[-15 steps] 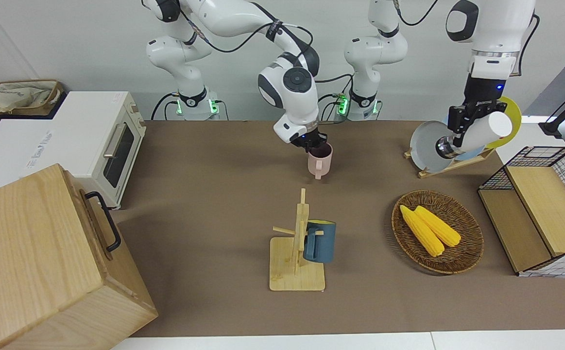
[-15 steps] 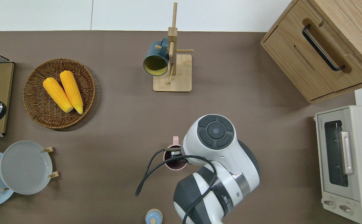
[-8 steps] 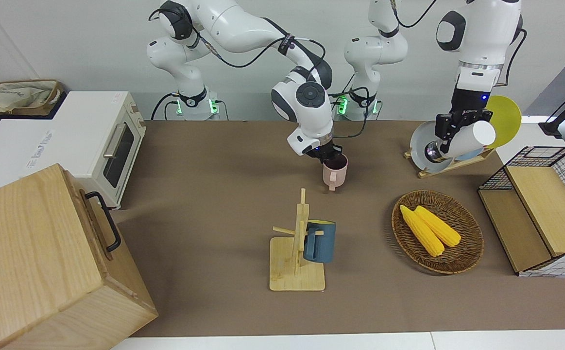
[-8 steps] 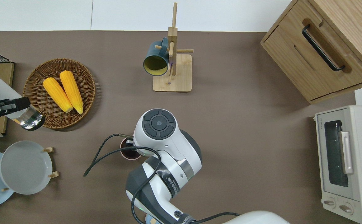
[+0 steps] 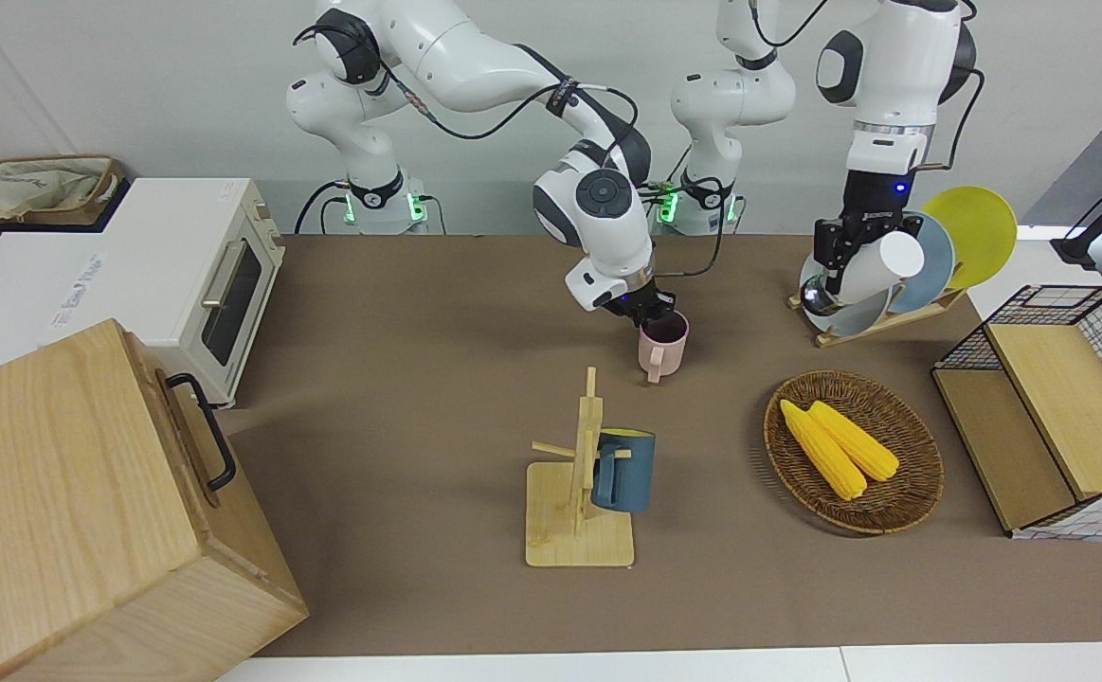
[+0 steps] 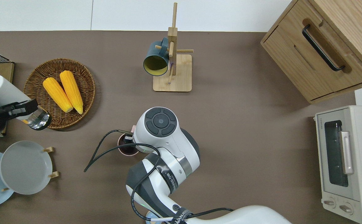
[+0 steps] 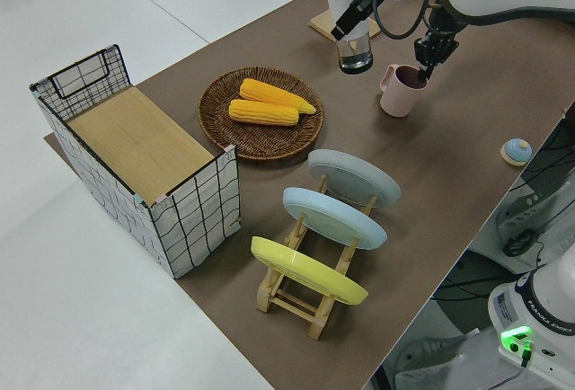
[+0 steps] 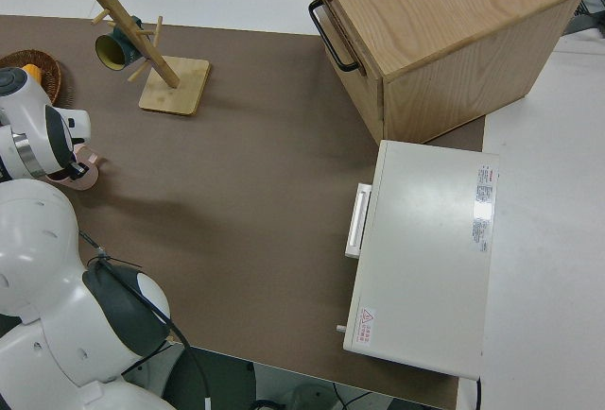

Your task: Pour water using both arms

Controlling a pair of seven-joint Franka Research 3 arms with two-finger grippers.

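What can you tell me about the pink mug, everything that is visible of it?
The pink mug is a matte, ceramic-looking cup with one loop handle and a dark inside. It is upright at the middle of the brown table, nearer to the robots than the wooden mug rack. The right gripper grips its rim on the robots' side. Whether its base touches the table cannot be told.

One camera sits across the brown table and faces the two robots, standing at 12 o'clock. Another looks straight down, arms coming in from 6 o'clock. A raised one looks slantwise along the table from one end. The last looks down from above the right arm. All but the raised one clearly see the wooden peg stand with a blue mug.
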